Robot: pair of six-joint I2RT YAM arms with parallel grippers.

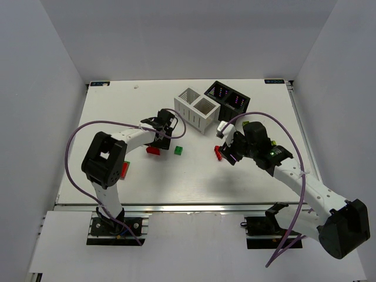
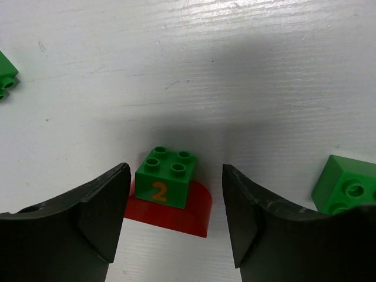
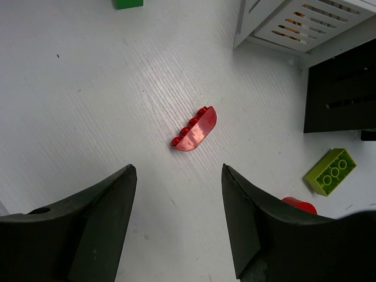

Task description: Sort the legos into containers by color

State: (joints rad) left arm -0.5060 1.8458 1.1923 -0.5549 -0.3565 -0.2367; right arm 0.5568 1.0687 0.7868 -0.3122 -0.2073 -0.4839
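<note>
Green brick w/ "2" atop curved red brick, between released left tool; right tool released

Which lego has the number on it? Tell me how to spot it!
On the white table, look between the left gripper's black fingers. A small green brick sits on a red curved brick there. Unlike the plain green bricks nearby, it shows an orange 2.

A green brick marked 2 touches a red curved brick.
</note>
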